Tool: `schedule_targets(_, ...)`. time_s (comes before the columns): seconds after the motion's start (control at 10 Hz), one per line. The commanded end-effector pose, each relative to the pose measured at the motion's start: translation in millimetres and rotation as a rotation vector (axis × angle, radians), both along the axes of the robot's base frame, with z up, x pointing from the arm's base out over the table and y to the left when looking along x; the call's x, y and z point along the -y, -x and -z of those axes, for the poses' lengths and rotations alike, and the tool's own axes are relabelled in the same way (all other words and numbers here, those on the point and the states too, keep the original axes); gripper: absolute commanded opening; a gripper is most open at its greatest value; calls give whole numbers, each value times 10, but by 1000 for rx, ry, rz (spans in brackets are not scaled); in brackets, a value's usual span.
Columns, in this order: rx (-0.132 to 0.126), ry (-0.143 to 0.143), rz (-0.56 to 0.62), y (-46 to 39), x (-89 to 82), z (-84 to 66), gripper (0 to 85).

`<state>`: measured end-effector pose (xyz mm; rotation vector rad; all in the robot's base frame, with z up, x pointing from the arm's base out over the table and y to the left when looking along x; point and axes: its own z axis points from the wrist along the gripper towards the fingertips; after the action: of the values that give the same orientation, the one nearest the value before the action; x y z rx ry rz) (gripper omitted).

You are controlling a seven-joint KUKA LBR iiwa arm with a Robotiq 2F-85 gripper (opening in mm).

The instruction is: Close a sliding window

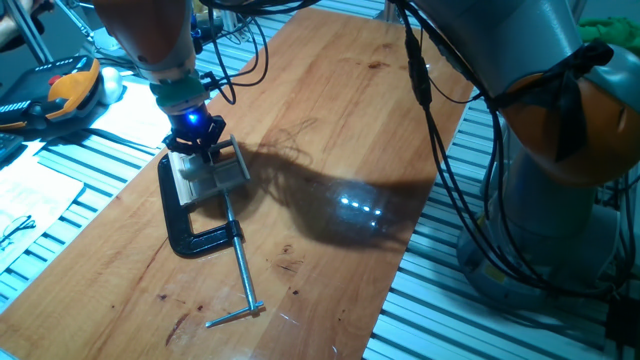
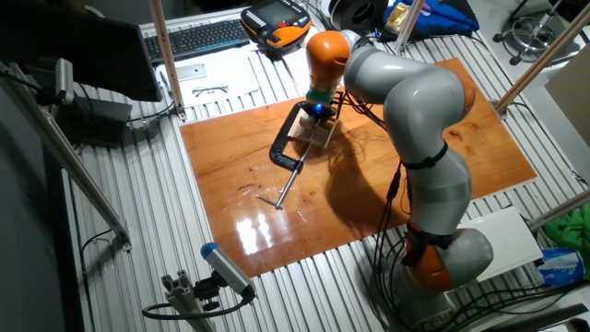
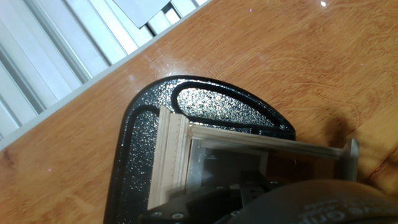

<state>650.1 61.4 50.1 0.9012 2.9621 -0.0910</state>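
your arm (image 2: 419, 138) rises from its base beside the board's near edge in the other fixed view, bends at a grey elbow and reaches across toward the far corner, the orange wrist joint (image 2: 327, 55) tipped downward. in one fixed view the wrist comes in from the top left, with cables trailing beside it. the gripper (image 1: 197, 140) points straight down, a blue light glowing just above its dark fingers (image 1: 208, 137), which sit low and close together near the board's left edge. in the hand view only the dark underside of your gripper shows at the bottom; you cannot tell how the jaws stand.
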Motion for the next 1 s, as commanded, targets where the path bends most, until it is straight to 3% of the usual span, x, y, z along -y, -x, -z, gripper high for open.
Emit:
schedule_targets(0.0, -1, 1, 0, 0, 2, 2, 0)
schedule_targets(0.9, -7, 15, -10, 12, 50, 15, 0)
